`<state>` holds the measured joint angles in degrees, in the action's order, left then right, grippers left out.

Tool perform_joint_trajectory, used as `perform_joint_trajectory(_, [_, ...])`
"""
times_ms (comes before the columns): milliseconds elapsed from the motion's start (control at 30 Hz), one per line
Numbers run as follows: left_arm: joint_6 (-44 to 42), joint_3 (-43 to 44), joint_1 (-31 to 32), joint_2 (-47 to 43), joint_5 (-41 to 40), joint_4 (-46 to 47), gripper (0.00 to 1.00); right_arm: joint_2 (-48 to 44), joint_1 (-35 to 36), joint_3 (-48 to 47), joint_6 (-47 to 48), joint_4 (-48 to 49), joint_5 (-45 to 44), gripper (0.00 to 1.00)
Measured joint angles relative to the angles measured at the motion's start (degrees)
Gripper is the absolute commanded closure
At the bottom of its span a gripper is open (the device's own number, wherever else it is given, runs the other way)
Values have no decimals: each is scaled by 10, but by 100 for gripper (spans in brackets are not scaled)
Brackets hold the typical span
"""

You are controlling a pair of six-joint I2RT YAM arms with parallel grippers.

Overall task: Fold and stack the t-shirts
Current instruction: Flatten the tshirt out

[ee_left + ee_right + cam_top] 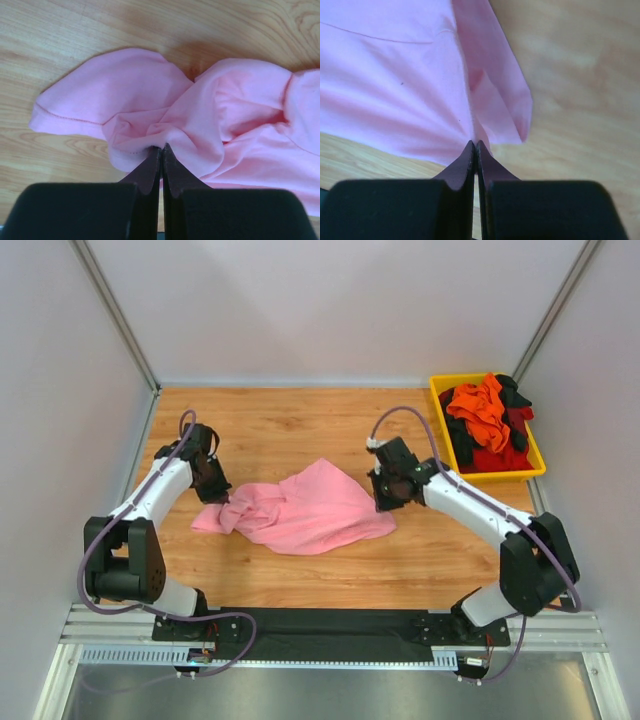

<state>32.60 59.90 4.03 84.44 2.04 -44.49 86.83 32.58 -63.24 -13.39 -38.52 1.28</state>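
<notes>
**A:** Where's the pink t-shirt (305, 510)?

**B:** Crumpled on the tabletop (290, 430), well apart from the yellow bin (437, 400), out past the bin's near left corner. The orange, red and black shirts (487, 420) lie heaped inside the bin.

**A:** And the fingers?

**B:** Both pairs are clenched on pink cloth. The left fingers (150, 172) pinch a bunched fold beside a sleeve, at the shirt's end farthest from the bin. The right fingers (465, 165) pinch the cloth's edge at the end nearest the bin.

**A:** Why opposite ends?

**B:** I'd judge it's to draw the cloth taut and spread it flat, since it can't be folded while rumpled. The others wait in the bin, so this one shirt has room.
</notes>
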Motion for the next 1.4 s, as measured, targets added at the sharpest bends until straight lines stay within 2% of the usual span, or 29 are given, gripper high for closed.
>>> perform_joint_trajectory(100, [-6,0,0,0,0,-10,100,-41,3,111,-49,-26,-44,100])
perform_joint_trajectory(200, [-13,-7,0,0,-2,-13,100,-54,20,169,-98,-69,-79,98])
perform_joint_trajectory(233, [-16,-12,0,-1,-4,-15,100,-56,25,171,-116,-83,-83,94])
perform_joint_trajectory(267, [-19,-13,0,0,-6,-18,100,-62,30,171,-133,-86,-87,79])
perform_joint_trajectory(300, [-22,-14,0,0,-9,-24,98,-67,32,170,-145,-85,-87,72])
perform_joint_trajectory(333, [-25,-13,0,0,-15,-30,89,-75,33,169,-159,-84,-87,65])
perform_joint_trajectory(367, [-28,-12,0,1,-21,-34,67,-82,33,166,-168,-83,-88,61])
perform_joint_trajectory(400, [-35,-9,0,3,-28,-42,59,-85,33,161,-171,-83,-88,55])
perform_joint_trajectory(433, [-37,-2,0,7,-34,-50,54,-86,33,152,-174,-84,-88,54])
perform_joint_trajectory(467, [-39,7,0,12,-41,-58,50,-85,33,140,-173,-82,-88,53])
perform_joint_trajectory(600, [-45,52,0,21,-62,-71,48,-49,16,62,-151,-69,-82,52])
perform_joint_trajectory(733, [-49,80,0,21,-65,-68,48,60,-24,-58,-112,-32,-65,52])
perform_joint_trajectory(1000, [-59,38,0,13,-14,-51,47,259,-94,-226,-59,-14,-36,55])
perform_joint_trajectory(1200, [-57,-7,0,-19,24,-49,47,324,-114,-258,-40,-10,4,61])
perform_joint_trajectory(1400, [-57,-10,0,-38,32,-38,46,332,-109,-256,-39,-4,13,64])
